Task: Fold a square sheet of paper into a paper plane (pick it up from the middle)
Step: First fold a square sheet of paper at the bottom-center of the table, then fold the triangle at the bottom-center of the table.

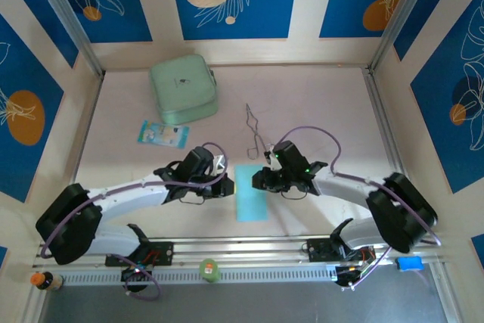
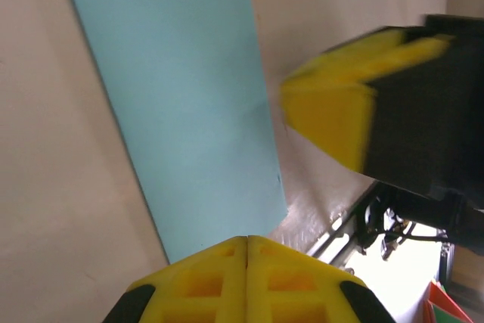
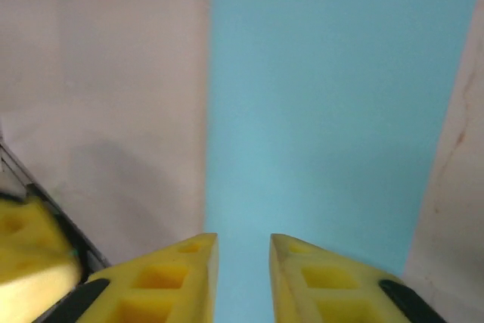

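The square sheet of paper (image 1: 250, 192) is cyan and lies flat on the table as a long narrow rectangle, not in the shape of a paper plane. My left gripper (image 1: 227, 184) is at its upper left edge. In the left wrist view the yellow pads meet, so my left gripper (image 2: 247, 241) is shut on nothing, with the paper (image 2: 181, 96) just beyond the tips. My right gripper (image 1: 258, 179) hovers over the sheet's upper right. It (image 3: 244, 241) stands slightly open above the paper (image 3: 333, 111), with nothing between its fingers.
A mint-green case (image 1: 184, 89) sits at the back left, with a small blue-and-white packet (image 1: 162, 134) in front of it. Metal tongs (image 1: 255, 130) lie just behind the right gripper. A small bottle (image 1: 45, 281) and a green object (image 1: 209, 269) rest on the front rail.
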### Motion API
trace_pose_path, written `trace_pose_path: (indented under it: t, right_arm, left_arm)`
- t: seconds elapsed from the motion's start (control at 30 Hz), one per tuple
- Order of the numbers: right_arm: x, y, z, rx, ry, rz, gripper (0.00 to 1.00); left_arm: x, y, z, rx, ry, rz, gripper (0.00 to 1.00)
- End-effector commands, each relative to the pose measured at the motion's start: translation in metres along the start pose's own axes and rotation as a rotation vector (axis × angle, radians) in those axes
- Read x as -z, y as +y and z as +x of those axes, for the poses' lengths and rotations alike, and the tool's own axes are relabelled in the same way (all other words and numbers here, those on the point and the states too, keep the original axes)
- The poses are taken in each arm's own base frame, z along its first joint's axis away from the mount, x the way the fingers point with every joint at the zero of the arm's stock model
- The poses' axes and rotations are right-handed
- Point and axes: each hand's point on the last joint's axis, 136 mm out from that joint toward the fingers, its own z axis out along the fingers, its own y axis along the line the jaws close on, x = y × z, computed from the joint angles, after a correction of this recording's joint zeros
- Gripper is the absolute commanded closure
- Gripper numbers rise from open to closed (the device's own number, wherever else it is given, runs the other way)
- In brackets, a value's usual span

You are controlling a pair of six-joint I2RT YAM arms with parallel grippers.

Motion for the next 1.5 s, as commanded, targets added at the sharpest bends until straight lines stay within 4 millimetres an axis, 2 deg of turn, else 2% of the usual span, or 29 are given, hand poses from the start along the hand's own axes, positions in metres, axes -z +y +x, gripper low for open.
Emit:
trace_pose_path:
  t: [0.0, 0.13, 0.2, 0.37, 0.57, 0.77, 0.97, 1.1, 1.47]
  right_arm:
    - [0.02, -0.01, 0.008, -0.064, -0.02, 0.06, 0.71]
    - [0.038, -0.022, 0.028, -0.172, -0.057, 0.044, 0.62]
    - [0.043, -0.031, 0.039, -0.235, -0.064, 0.043, 0.59]
    - [0.047, -0.036, 0.061, -0.273, -0.033, -0.007, 0.59]
    - [0.044, -0.031, 0.075, -0.264, 0.033, -0.034, 0.59]
    - [0.037, -0.022, 0.081, -0.251, 0.087, -0.037, 0.59]
    - [0.026, -0.025, 0.094, -0.261, 0.147, -0.007, 0.58]
    - [0.019, -0.024, 0.099, -0.266, 0.176, 0.0, 0.56]
    - [0.008, -0.021, 0.1, -0.272, 0.205, -0.003, 0.57]
  left_arm:
    - [-0.004, -0.004, -0.02, -0.007, -0.014, -0.01, 0.95]
    - [-0.02, -0.014, -0.04, -0.01, 0.005, 0.027, 0.93]
    - [-0.028, -0.014, -0.05, -0.004, 0.004, 0.025, 0.93]
    - [-0.051, -0.001, -0.072, 0.026, 0.018, 0.013, 0.93]
    - [-0.07, 0.014, -0.085, 0.059, 0.046, 0.01, 0.94]
    - [-0.083, 0.03, -0.079, 0.087, 0.076, -0.003, 0.94]
    - [-0.084, 0.057, -0.061, 0.127, 0.09, -0.042, 0.95]
    - [-0.085, 0.067, -0.052, 0.158, 0.094, -0.037, 0.95]
    - [-0.087, 0.076, -0.046, 0.207, 0.089, -0.013, 0.96]
